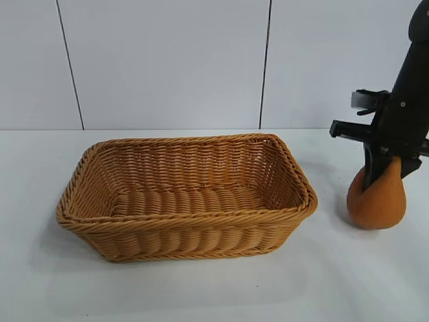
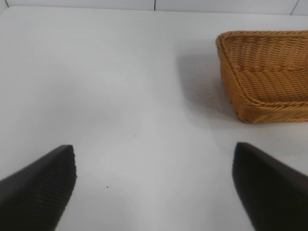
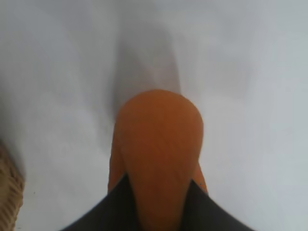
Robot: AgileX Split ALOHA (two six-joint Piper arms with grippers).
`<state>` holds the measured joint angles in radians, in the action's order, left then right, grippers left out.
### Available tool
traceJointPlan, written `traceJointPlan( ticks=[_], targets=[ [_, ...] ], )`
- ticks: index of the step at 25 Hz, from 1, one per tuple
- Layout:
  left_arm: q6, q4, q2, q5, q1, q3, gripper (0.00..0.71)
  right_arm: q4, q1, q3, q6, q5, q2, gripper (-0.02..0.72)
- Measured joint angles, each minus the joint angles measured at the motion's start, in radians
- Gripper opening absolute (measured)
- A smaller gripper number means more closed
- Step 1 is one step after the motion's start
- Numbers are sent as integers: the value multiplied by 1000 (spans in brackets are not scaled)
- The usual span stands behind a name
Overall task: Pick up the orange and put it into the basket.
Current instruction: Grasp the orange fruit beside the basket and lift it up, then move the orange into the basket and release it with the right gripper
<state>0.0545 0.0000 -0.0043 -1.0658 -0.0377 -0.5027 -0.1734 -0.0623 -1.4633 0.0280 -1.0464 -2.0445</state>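
Observation:
The orange (image 1: 379,204), brownish-orange and pear-shaped, sits on the white table to the right of the basket (image 1: 201,216). My right gripper (image 1: 382,176) comes down on it from above, its two black fingers pressed against either side of the fruit's narrow top. In the right wrist view the orange (image 3: 161,139) fills the gap between the fingers of the right gripper (image 3: 161,192). The wicker basket holds nothing. My left gripper (image 2: 155,149) hangs open over bare table, with the basket (image 2: 269,77) farther off to one side; this arm does not show in the exterior view.
A white tiled wall (image 1: 167,60) stands behind the table. A strip of bare table (image 1: 332,201) separates the basket's right rim from the orange. A corner of the basket (image 3: 7,192) shows at the edge of the right wrist view.

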Motion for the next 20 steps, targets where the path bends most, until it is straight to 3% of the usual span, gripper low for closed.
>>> traceJointPlan(
  ticks=[10,20],
  targets=[
    [0,0,0,0,0,0,630,-2,-24,-155,-3,-89,126,73],
    [0,0,0,0,0,0,630,-8,-309,-172,43,-10,126,73]
  ],
)
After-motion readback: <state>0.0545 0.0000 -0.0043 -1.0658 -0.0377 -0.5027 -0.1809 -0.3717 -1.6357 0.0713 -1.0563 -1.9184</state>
